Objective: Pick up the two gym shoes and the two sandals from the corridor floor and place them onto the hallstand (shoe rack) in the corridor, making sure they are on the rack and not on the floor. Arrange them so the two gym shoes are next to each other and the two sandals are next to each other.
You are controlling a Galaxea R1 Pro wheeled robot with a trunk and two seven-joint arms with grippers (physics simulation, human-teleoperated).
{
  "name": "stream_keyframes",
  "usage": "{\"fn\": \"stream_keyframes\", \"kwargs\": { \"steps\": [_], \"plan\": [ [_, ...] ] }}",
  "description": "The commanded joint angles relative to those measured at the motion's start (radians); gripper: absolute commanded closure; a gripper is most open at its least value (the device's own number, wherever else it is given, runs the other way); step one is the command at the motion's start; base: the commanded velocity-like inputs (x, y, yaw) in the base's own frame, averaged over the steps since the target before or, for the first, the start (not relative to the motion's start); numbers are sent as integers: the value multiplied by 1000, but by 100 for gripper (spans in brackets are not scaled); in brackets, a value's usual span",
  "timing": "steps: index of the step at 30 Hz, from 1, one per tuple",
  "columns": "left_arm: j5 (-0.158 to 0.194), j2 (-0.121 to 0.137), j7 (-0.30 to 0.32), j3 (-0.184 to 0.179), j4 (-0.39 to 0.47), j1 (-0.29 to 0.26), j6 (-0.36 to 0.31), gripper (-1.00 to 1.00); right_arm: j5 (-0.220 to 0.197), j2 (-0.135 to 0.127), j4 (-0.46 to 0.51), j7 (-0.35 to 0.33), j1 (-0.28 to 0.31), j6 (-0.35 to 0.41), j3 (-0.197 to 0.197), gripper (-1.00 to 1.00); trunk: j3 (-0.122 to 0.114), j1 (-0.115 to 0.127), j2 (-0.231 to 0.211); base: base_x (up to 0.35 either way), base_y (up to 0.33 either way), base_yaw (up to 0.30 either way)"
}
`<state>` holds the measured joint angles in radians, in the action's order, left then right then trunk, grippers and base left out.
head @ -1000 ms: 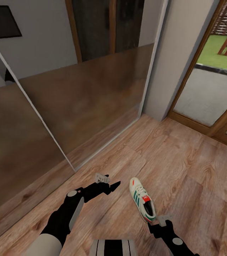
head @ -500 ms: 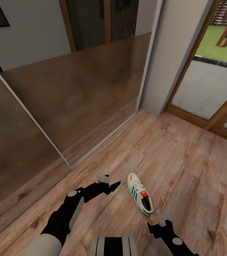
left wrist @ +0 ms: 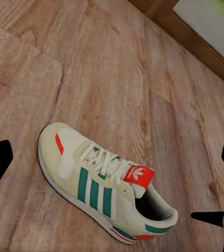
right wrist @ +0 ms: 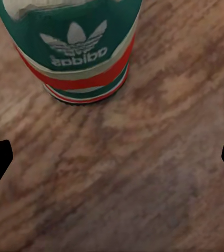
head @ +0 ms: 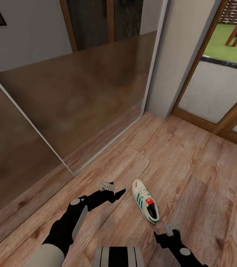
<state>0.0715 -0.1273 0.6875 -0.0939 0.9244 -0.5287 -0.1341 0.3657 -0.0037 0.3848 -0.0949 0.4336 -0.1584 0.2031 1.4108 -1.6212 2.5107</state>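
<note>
White gym shoe (head: 145, 202): flat on the corridor floor (head: 192, 174), upright.
Left hand (head: 115, 190): beside the shoe's toe, fingers apart, empty.
Right hand (head: 164, 233): just behind the shoe's heel, open, empty.

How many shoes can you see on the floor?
1. One gym shoe lies on the corridor floor, between the left gripper and the right gripper, touching neither. Others may be out of view.

White gym shoe (head: 145, 202) with green stripes, red-orange tongue tab, green heel; light brown wood-grain corridor floor (head: 192, 178), lower frame.
</note>
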Motion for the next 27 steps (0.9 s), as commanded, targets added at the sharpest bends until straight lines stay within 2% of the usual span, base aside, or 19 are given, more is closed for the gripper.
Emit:
{"fn": "stream_keyframes", "kwargs": {
  "steps": [1,18,27],
  "plan": [
    [7,0,3,0,1,0,-10,-100,6,1,0,-8,0,-4,9,-100,1,0,0,97,0,-2],
    [8,0,3,0,1,-1,-10,-100,6,1,0,-8,0,-4,9,-100,1,0,0,20,0,0],
    [8,0,3,0,1,-1,-10,-100,6,1,0,-8,0,-4,9,-100,1,0,0,101,56,0]
  ]
}}
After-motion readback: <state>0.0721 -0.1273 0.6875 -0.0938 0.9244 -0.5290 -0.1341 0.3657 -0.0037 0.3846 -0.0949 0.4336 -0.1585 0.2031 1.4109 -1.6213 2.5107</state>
